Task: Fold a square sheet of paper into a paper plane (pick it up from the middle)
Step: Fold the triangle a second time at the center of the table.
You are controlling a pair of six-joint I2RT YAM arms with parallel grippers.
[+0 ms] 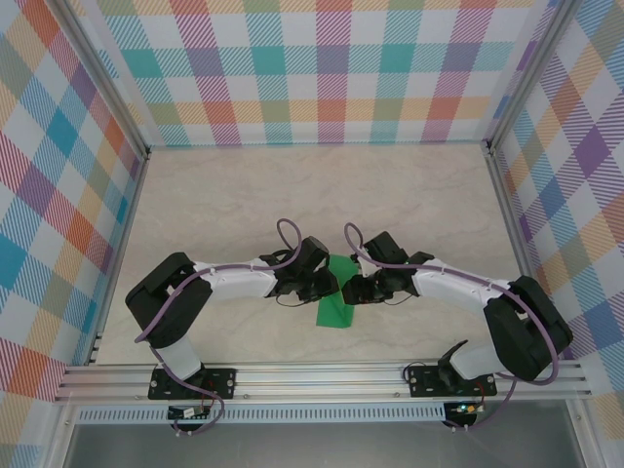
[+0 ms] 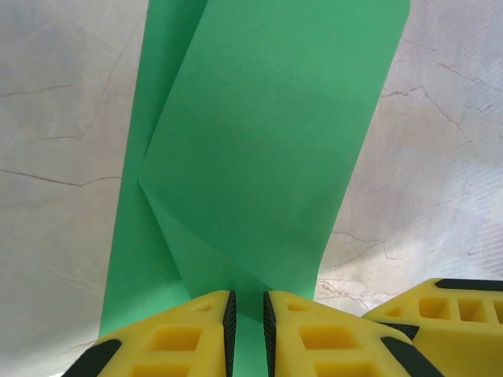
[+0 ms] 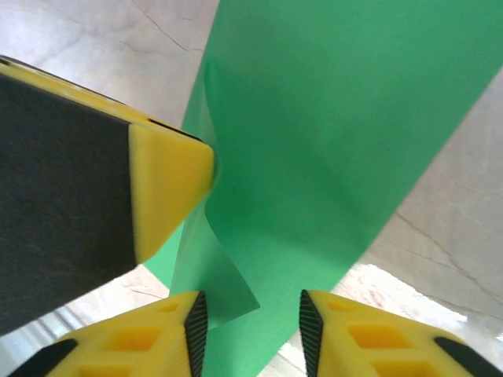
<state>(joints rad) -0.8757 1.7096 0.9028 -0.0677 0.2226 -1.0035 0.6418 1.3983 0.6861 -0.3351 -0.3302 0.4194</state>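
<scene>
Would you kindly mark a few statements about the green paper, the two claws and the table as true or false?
1. The folded bright green sheet of paper sits between the two claws. True.
2. The left claw is pinched on the paper's edge. True.
3. The right claw is clamped tight on the paper. False: its fingers stand apart, with a paper flap loose between them.
4. The paper is a flat, unfolded square. False: one layer is folded over at a slant, leaving a diagonal crease.
5. The tabletop is dark wood. False: it is pale with a marble pattern.
</scene>
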